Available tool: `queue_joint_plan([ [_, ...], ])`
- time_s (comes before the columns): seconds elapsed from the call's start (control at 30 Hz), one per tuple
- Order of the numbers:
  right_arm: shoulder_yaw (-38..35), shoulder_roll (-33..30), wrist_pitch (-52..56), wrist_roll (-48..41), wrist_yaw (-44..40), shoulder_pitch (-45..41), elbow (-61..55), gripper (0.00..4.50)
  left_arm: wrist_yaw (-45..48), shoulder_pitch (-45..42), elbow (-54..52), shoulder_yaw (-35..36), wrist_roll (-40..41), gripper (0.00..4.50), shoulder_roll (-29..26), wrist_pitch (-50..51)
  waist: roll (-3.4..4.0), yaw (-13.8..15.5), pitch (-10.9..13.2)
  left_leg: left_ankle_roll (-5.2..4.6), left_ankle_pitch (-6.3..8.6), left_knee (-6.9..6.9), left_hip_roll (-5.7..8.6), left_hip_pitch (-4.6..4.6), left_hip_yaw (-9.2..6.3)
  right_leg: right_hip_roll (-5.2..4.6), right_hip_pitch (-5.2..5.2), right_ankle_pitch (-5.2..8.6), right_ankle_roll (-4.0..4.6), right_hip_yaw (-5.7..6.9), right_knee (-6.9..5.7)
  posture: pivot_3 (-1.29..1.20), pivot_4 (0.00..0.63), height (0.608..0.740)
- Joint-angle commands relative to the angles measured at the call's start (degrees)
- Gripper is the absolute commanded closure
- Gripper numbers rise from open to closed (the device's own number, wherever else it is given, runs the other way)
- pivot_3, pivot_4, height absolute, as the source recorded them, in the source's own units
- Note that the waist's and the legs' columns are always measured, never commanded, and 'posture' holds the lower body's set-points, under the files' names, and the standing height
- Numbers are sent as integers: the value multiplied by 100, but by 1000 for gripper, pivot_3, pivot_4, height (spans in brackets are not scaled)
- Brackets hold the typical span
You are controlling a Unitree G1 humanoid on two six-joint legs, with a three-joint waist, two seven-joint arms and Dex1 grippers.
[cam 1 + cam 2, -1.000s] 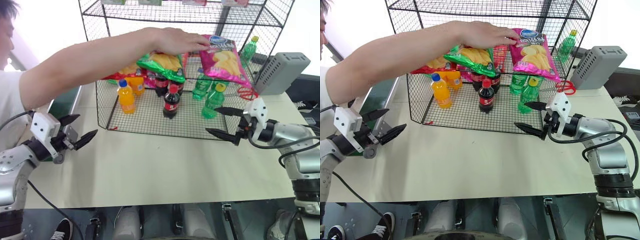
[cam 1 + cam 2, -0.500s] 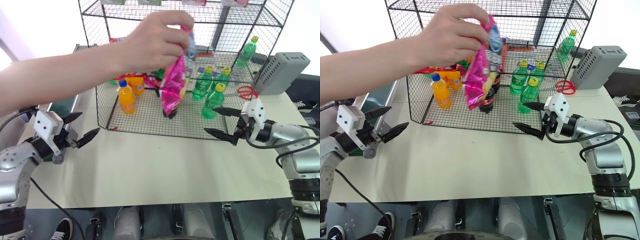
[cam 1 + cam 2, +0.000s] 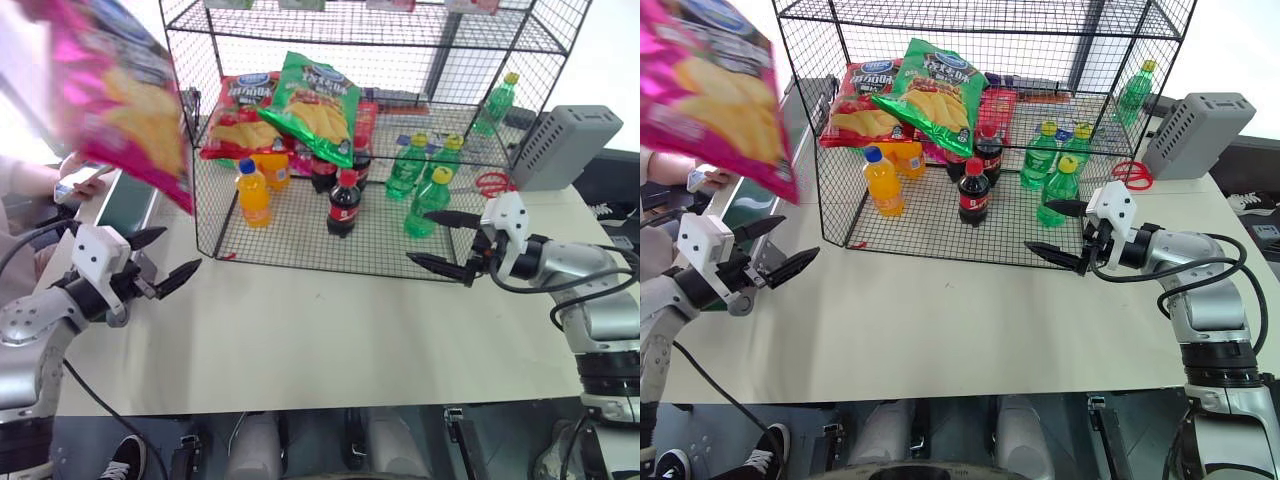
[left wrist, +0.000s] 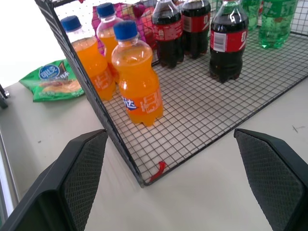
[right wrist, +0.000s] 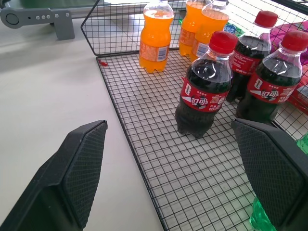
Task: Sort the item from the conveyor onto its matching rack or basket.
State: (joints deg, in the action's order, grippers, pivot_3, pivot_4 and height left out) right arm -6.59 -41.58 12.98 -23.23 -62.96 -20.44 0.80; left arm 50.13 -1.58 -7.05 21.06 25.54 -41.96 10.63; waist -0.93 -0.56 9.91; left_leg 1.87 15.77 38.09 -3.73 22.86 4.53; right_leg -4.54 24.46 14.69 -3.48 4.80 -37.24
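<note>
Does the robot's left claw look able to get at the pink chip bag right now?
Probably not yet: the pink chip bag is up in the air, well above the open left claw, which waits low over the table.

Magenta-pink crisp bag (image 3: 130, 100) aloft, tilted, over dark-green conveyor (image 3: 125, 205); black wire rack (image 3: 420, 250) beside.
</note>
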Motion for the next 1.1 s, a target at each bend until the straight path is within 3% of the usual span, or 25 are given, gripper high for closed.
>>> queue_joint_plan([
  [0.03,-60,-27,-97,-37,-12,-47,-120,205,64,-61,-36,31,-69,0,-45,-282,0,-2,0,0,0,0,0,0,0,0,0,0,0,0,0,0,150,740],
  [0.57,43,92,-329,130,50,-290,95,205,245,129,-104,41,-90,0,-1,-457,0,-6,0,0,0,0,0,-1,0,1,0,0,0,0,-1,0,150,740],
  [0.97,120,122,-355,128,-19,-360,181,205,1197,638,-226,361,680,0,-254,-153,0,-6,0,0,0,0,-1,-1,1,0,0,0,0,0,0,0,150,740],
  [1.1,138,140,-295,81,-45,-373,159,205,957,689,-222,415,513,0,-191,-247,1,-7,0,0,0,0,-1,-2,0,1,0,0,1,0,-1,0,150,740],
])
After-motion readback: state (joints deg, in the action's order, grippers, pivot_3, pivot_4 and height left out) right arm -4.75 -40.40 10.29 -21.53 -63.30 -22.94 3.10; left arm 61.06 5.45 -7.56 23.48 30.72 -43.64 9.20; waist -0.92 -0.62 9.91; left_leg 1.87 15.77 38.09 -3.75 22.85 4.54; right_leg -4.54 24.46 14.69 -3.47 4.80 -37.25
